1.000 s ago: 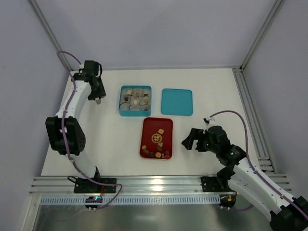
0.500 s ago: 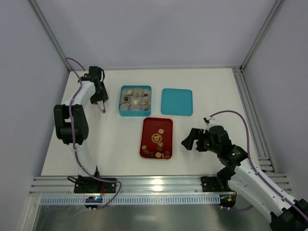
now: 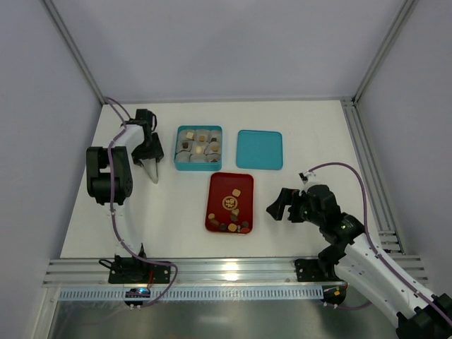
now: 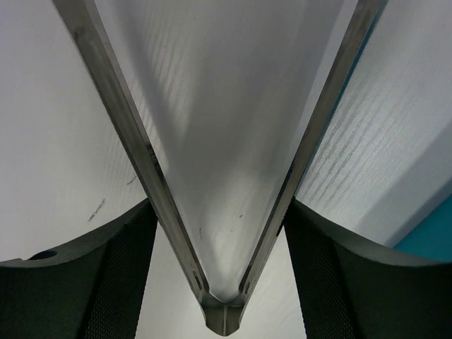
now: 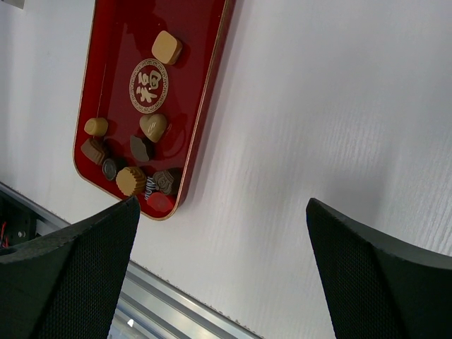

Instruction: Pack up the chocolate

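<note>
Right claw [image 5: 222,212] gapes wide near the chocolate [image 5: 153,126], small tan and dark brown bites, one seemingly heart-shaped.

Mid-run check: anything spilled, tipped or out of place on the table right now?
Nothing stands out. The chocolates all sit inside the red tray or the teal box; none lie on the table. The teal lid lies flat beside it. Left gripper holds metal tweezers; right gripper open.

The red tray [image 5: 120,42] is being shown as glossy. Beside it, the white table [image 5: 318,106] is being seen as matt and finely ribbed; the left gripper's tweezers are being shown as brushed metal.
</note>
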